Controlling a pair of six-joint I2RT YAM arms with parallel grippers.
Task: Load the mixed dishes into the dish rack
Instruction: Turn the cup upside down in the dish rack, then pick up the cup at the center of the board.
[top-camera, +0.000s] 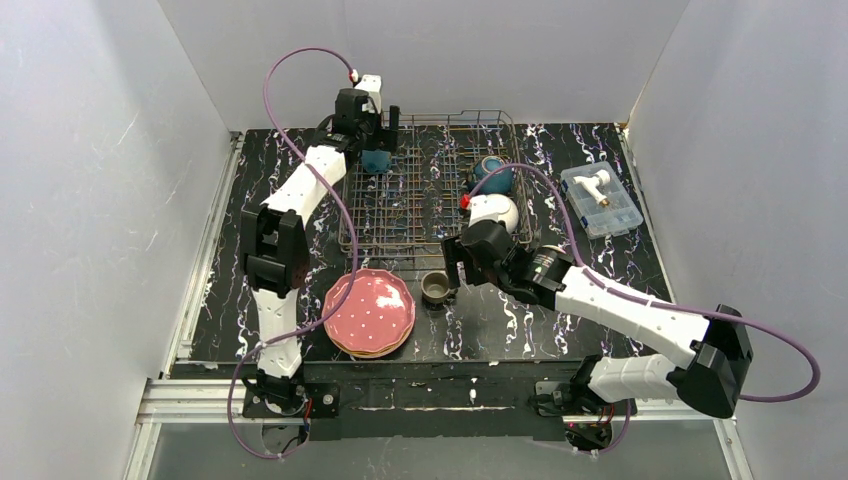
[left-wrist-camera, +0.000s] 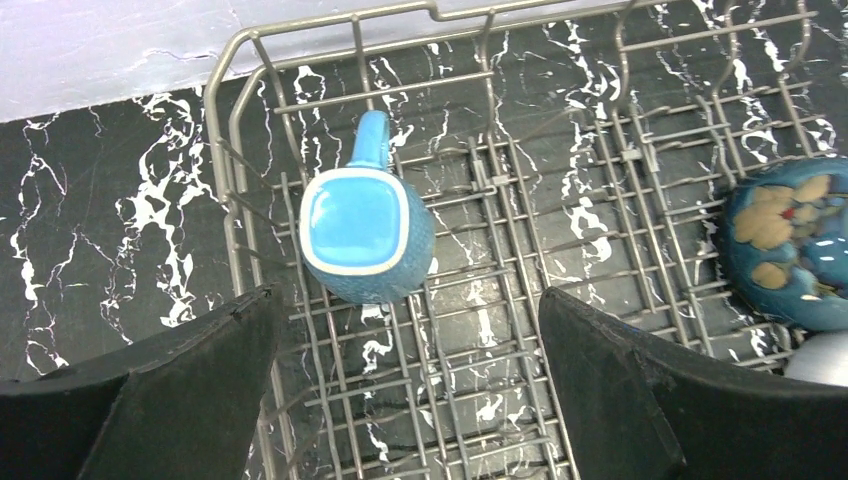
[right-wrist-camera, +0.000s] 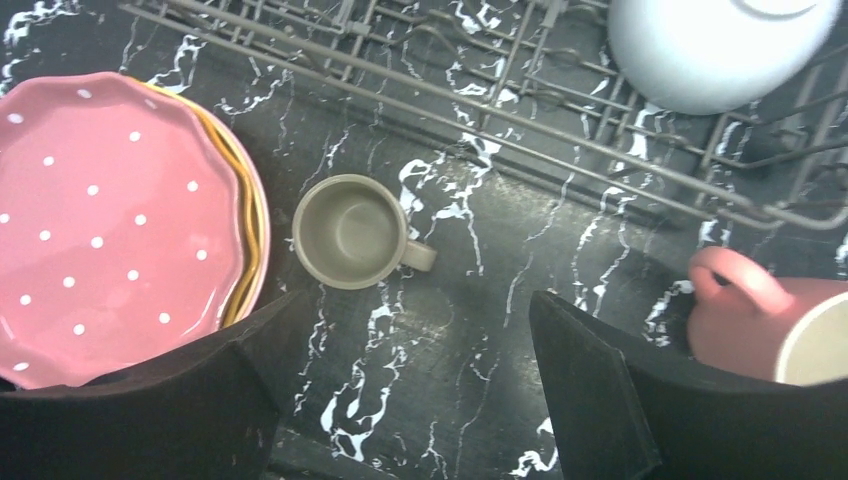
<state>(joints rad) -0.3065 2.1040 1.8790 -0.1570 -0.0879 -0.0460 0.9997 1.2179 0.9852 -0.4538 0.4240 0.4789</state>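
Observation:
The dish rack (top-camera: 420, 215) stands at the back of the table. A blue mug (top-camera: 376, 160) (left-wrist-camera: 365, 235) sits upside down in its far left corner, just ahead of my open left gripper (top-camera: 385, 135) (left-wrist-camera: 405, 292), whose fingers hold nothing. A teal bowl (top-camera: 492, 175) (left-wrist-camera: 790, 240) and a white bowl (top-camera: 495, 212) (right-wrist-camera: 715, 40) rest at the rack's right side. A grey-olive mug (top-camera: 436, 288) (right-wrist-camera: 350, 232) stands upright on the table in front of the rack. My right gripper (top-camera: 452, 265) (right-wrist-camera: 418, 296) hovers open beside it. The pink dotted plate (top-camera: 370, 312) (right-wrist-camera: 110, 220) tops a stack at the front left. A pink mug (right-wrist-camera: 750, 315) stands upright to the right.
A clear plastic box (top-camera: 600, 198) with a white item sits at the back right. White walls close in the table on three sides. The rack's front rim (right-wrist-camera: 480, 115) runs just beyond the grey-olive mug.

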